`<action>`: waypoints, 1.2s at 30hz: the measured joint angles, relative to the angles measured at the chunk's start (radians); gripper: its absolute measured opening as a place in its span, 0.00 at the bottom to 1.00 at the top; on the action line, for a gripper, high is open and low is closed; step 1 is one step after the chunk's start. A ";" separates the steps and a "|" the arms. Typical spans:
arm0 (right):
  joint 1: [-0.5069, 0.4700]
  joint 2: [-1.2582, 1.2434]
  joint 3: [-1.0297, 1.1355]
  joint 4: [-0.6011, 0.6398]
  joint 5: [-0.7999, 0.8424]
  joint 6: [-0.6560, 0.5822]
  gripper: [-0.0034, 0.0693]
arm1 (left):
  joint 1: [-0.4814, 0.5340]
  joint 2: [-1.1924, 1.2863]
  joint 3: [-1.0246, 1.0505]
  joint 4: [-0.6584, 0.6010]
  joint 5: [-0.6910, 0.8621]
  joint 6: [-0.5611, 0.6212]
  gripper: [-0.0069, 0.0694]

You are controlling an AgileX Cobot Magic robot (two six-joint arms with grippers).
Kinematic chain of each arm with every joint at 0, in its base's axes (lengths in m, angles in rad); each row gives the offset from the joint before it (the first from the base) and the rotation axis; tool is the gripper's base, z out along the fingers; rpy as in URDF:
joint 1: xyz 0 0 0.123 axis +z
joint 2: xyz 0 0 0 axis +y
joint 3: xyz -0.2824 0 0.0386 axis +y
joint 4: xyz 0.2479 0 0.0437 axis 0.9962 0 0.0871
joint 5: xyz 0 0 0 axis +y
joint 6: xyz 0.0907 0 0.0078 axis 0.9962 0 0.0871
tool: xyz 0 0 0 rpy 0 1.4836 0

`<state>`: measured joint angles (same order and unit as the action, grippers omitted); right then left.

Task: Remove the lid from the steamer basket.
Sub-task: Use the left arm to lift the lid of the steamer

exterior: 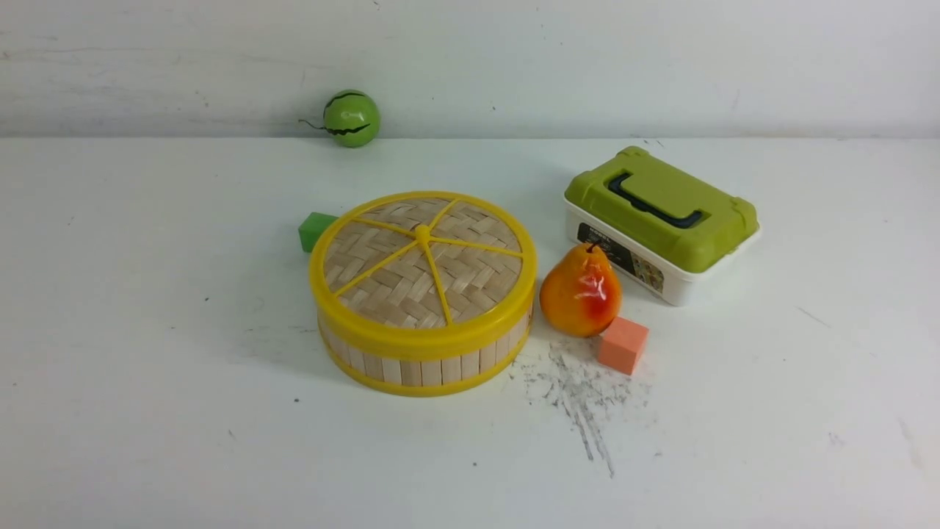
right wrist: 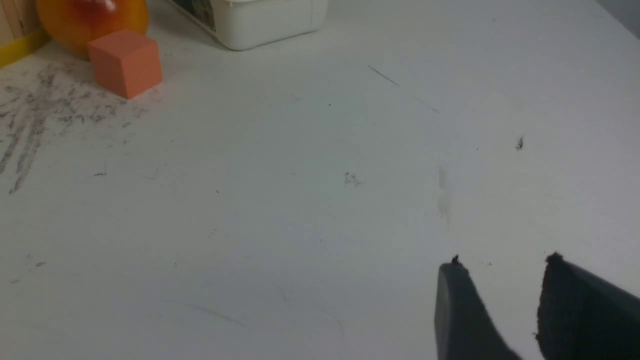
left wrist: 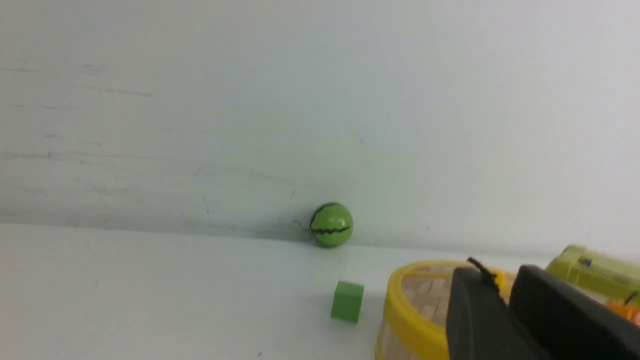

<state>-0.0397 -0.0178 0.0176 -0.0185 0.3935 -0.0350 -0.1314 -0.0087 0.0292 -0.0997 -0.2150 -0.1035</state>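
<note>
The steamer basket [exterior: 411,369], with pale slat walls and yellow rims, stands in the middle of the table. The lid [exterior: 455,283], woven bamboo with a yellow rim, spokes and centre knob, sits flat on top of it. Neither arm shows in the front view. In the left wrist view my left gripper [left wrist: 502,274] hovers short of the lid [left wrist: 410,310], its fingers a narrow gap apart with nothing between them. My right gripper [right wrist: 504,262] stands open over bare table, well away from the basket's bottom rim [right wrist: 15,47].
A pear [exterior: 580,290] and an orange cube [exterior: 623,344] sit just right of the basket. Behind them is a white box with a green lid [exterior: 661,220]. A green cube [exterior: 316,230] stands just off the basket's far left side. A green ball [exterior: 352,118] rests against the back wall.
</note>
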 joint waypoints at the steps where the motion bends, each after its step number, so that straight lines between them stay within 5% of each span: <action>1: 0.000 0.000 0.000 0.000 0.000 0.000 0.38 | 0.000 0.000 0.000 -0.034 -0.068 -0.082 0.23; 6: 0.000 0.000 0.000 0.000 0.000 0.000 0.38 | 0.000 0.000 -0.033 -0.045 -0.282 -0.328 0.16; 10: 0.000 0.000 0.000 0.000 0.000 0.000 0.38 | 0.000 0.031 -0.155 0.046 -0.143 -0.350 0.07; 17: 0.000 0.000 0.000 0.000 0.000 0.000 0.38 | 0.000 0.371 -0.481 0.143 0.420 -0.355 0.07; 26: 0.000 0.000 0.000 0.000 0.000 0.000 0.38 | 0.000 0.790 -0.566 0.039 0.452 -0.358 0.07; 30: 0.000 0.000 0.000 0.000 0.000 0.000 0.38 | 0.000 0.974 -0.670 -0.068 0.534 -0.284 0.07; 36: 0.000 0.000 0.000 0.000 0.000 0.000 0.38 | 0.000 1.213 -0.905 -0.240 0.824 -0.016 0.07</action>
<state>-0.0397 -0.0178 0.0176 -0.0185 0.3935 -0.0350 -0.1314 1.2044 -0.8756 -0.3397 0.6092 -0.1195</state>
